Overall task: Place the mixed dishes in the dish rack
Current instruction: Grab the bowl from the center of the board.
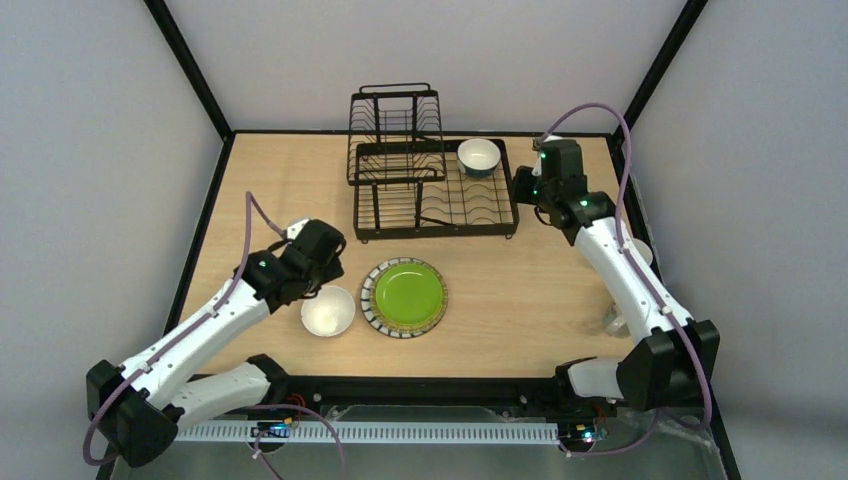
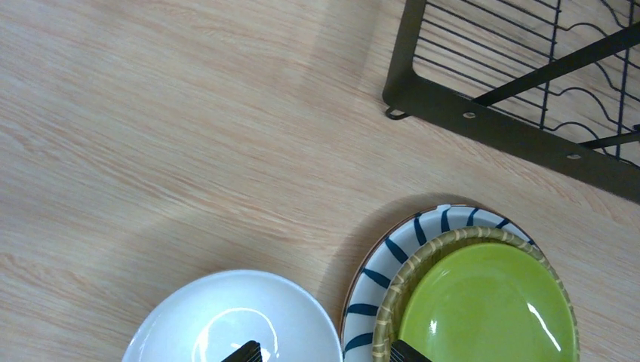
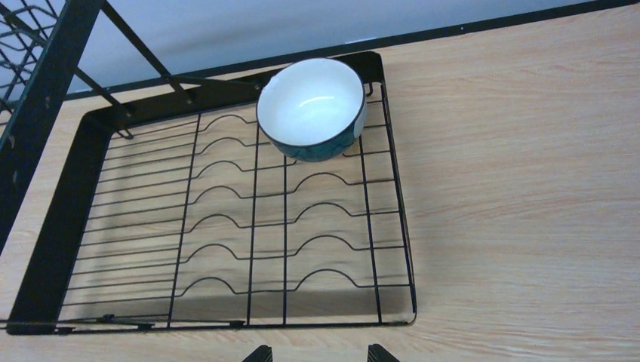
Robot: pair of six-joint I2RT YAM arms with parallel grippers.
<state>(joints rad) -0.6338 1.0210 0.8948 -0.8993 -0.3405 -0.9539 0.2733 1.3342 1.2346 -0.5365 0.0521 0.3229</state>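
Top view: the blue bowl [image 1: 479, 157] sits in the rack's [image 1: 400, 232] far right corner. The white bowl [image 1: 328, 311] and the plate [image 1: 405, 297] lie on the bench [image 1: 560, 290].

Left wrist: the left gripper [image 2: 326, 353] gapes wide above the white bowl's rim, probably to grab it.

Right wrist: the right gripper [image 3: 317, 354], parted and empty, hangs beside the rack.

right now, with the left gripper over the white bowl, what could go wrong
1. The open left gripper is over the white bowl, with the plate beside it; coming down, one finger may strike the bowl's rim.
2. The blue bowl sits on wavy wires in a corner of the rack; a bump might rock it.
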